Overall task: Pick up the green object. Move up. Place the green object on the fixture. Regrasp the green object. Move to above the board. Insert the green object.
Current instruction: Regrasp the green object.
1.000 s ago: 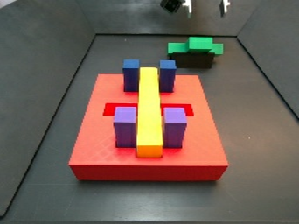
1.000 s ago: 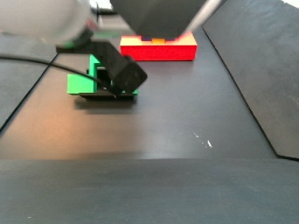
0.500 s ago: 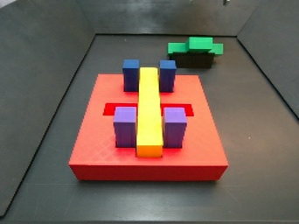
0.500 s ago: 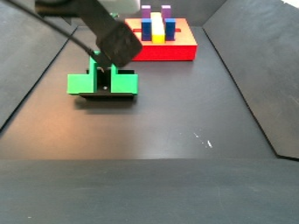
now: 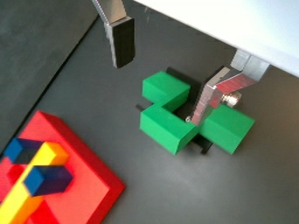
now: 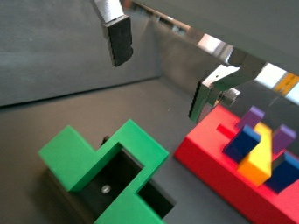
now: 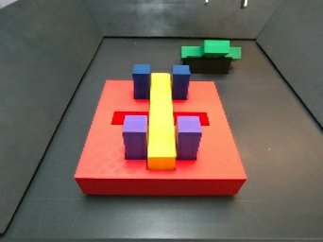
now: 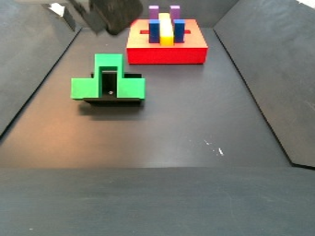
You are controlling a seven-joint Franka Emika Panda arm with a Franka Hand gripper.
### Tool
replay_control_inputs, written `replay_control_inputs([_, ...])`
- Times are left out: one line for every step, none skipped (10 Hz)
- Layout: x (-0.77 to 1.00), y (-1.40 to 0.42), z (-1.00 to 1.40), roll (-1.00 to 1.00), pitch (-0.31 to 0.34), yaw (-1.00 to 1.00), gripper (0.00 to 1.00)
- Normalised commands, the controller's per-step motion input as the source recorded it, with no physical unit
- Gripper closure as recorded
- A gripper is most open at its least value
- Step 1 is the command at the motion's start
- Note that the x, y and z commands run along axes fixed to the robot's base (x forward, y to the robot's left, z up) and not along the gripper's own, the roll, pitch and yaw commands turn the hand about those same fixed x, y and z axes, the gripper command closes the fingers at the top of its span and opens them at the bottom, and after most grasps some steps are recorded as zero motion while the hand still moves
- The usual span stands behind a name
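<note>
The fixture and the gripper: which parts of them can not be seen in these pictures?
- The fixture: mostly covered by the green object resting on it in both side views; its shape stays unclear.
- The gripper: open and empty above the green object in both wrist views; in both side views the top edge cuts it off.

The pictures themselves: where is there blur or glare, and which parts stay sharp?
In a side view, the arm is a dark smear at the top edge, while the green object on the fixture is sharp. In a wrist view, the open gripper above them looks soft, and glare shines on one silver finger. In a side view, the board is crisp and evenly lit.
</note>
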Motion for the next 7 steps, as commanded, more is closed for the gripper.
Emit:
replay_control_inputs([0.00, -0.07, 0.00, 1.00, 0.089, 0.09, 0.00])
replay_control_inputs([0.00, -0.08, 0.00, 1.00, 0.083, 0.10, 0.00])
replay_control_inputs([0.00, -0.07, 0.00, 1.00, 0.089, 0.10, 0.00])
replay_control_inputs([0.00, -0.09, 0.00, 1.00, 0.080, 0.10, 0.00])
replay_control_inputs([0.00, -0.09, 0.00, 1.00, 0.071, 0.11, 0.00])
replay_control_inputs([0.00, -0.11, 0.00, 1.00, 0.066, 0.11, 0.00])
replay_control_inputs([0.00, -0.11, 0.00, 1.00, 0.051, 0.12, 0.00])
